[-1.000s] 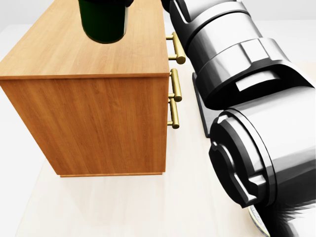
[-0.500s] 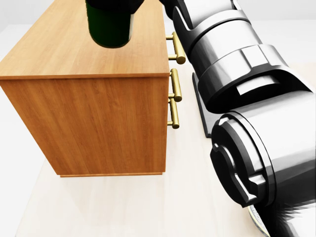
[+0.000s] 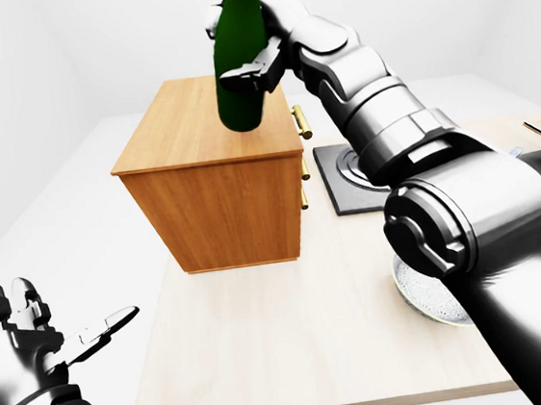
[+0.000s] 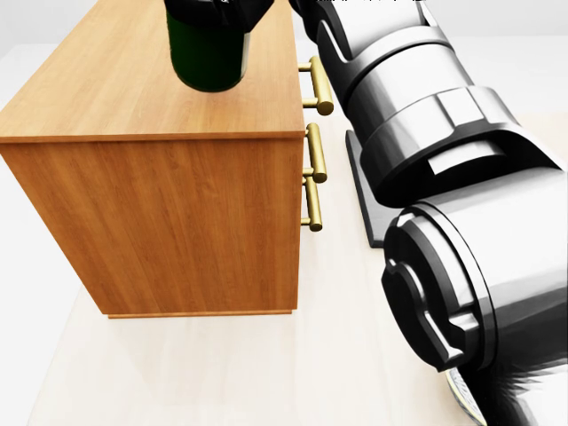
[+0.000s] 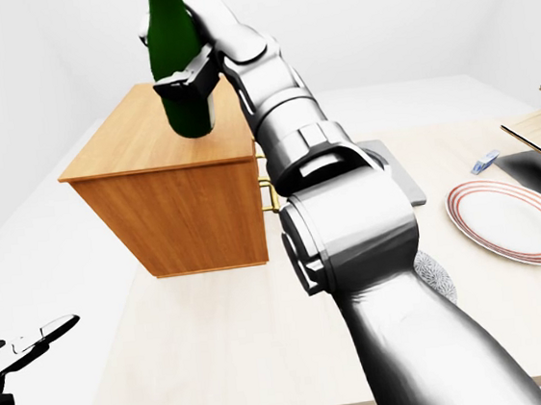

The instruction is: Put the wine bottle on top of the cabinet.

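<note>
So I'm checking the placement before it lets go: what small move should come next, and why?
Probably lower the wine bottle straight down. The right hand holds it upright in its fingers above the cabinet top, seemingly not yet resting on the wood. The left hand is open, far away.

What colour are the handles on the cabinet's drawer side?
Brass gold; the handles show best in the head view, on the cabinet face toward that view's right.

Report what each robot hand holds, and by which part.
The right robot hand grips the wine bottle around its body, above the cabinet. The left robot hand is open, holding nothing.
</note>
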{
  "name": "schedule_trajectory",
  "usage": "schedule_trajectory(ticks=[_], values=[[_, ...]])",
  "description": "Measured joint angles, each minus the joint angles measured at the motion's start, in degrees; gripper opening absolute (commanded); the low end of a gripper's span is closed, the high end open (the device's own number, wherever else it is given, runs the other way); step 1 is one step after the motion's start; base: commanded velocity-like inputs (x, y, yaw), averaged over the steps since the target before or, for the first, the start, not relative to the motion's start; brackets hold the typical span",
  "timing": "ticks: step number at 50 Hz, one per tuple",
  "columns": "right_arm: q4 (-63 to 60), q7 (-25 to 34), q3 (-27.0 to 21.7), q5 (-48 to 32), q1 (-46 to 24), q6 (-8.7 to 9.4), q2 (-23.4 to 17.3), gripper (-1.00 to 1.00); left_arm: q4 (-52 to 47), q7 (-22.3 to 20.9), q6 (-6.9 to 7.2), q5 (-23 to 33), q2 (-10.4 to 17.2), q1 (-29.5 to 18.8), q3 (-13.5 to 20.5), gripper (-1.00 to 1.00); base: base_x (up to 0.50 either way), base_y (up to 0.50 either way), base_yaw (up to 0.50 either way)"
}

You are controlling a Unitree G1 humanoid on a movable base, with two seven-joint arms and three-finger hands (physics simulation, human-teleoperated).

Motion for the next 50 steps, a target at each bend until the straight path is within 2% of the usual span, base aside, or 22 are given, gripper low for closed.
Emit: schedule_trajectory(ticks=[42,44,45,46,50], values=[[-0.02,0.10,0.19,-1.27,1.23,0.00,0.04,-1.00,0.39,0.10,-0.24,0.07,0.06,-0.06,-0.18,1.00,0.00,0.00,0.00],[-0.04,0.06,0.14,-1.26,1.26,0.00,0.05,-0.95,0.40,0.10,-0.25,0.08,0.06,-0.05,-0.20,1.00,0.00,0.00,0.00],[-0.05,0.04,0.11,-1.32,1.26,0.00,0.03,0.23,0.41,0.11,-0.26,0.09,0.05,-0.05,-0.21,1.00,0.00,0.00,0.00],[-0.10,-0.05,0.01,-1.26,1.25,0.00,0.02,1.00,0.41,0.11,-0.26,0.10,0.05,-0.05,-0.22,1.00,0.00,0.00,0.00],[-0.34,-0.58,-0.39,-0.97,1.19,0.00,-0.01,1.00,0.39,0.14,-0.25,0.12,0.05,-0.06,-0.25,1.00,0.00,0.00,0.00]])
